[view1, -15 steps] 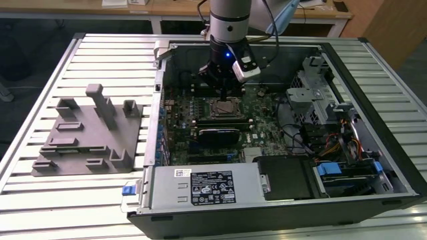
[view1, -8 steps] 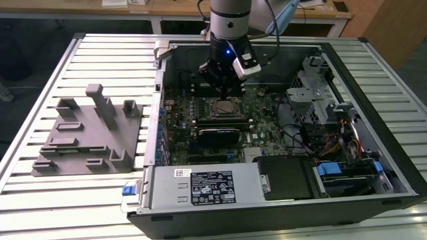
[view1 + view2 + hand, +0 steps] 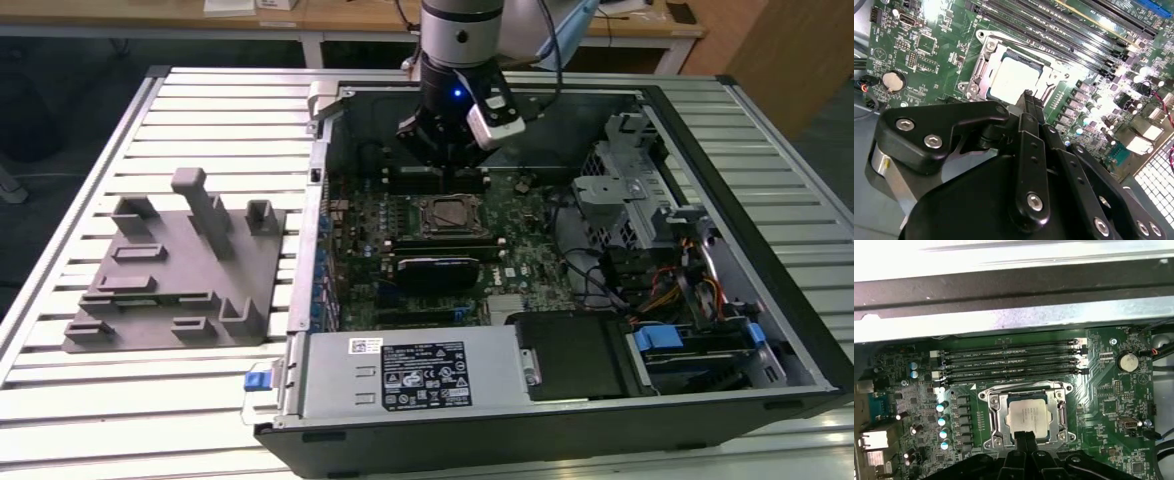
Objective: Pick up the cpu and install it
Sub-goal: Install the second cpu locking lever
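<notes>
Silver-white and flat, the cpu is lying inside the metal frame of the socket on the green motherboard, and in both wrist views it looks seated square within that frame rather than tipped on an edge. I am hanging my gripper just above the near edge of the chip, with its black fingers drawn together into one narrow point and nothing clamped between them. In the exterior view my gripper is sitting over the open computer case, beside the memory slots and just off the socket. The grey fixture is standing outside the case on the slatted table, on the exterior view's left, with no chip showing on it.

Judging from this, the placing itself is looking done, so what counts now is care around the socket. I am treating the chip as something that must not be dragged: any sideways push could shift it on the contacts beneath. I am keeping my fingertips clear of the frame's hinge and of the small capacitors ranged beside the socket, and I am holding the wrist upright so that any contact is coming straight down, never at a slant.
</notes>
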Tool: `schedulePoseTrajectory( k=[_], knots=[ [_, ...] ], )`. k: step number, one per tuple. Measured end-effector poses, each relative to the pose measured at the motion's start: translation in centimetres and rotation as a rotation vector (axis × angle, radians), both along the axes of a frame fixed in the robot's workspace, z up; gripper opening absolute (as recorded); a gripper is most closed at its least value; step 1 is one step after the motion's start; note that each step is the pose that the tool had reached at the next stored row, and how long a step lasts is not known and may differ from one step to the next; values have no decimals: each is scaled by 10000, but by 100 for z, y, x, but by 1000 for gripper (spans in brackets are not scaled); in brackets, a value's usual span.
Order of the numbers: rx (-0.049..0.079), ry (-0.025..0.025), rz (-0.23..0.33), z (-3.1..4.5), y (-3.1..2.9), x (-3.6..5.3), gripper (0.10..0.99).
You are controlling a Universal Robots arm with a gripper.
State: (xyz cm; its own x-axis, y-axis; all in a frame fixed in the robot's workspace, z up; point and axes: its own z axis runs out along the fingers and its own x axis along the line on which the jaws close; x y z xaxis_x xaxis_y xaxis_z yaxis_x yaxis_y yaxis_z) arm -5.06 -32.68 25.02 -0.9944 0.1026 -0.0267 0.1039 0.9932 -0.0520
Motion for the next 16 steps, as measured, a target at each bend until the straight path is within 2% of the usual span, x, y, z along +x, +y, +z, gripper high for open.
schedulePoseTrajectory(
  k=[3, 5, 11, 16],
  knots=[
    [-3, 2, 2, 2, -9, 0, 106],
    [0, 1, 0, 0, -37, 0, 106],
    [83, 1, 0, -13, -207, 0, 106],
    [292, 2, 1, -39, -322, 0, 106]
  ],
)
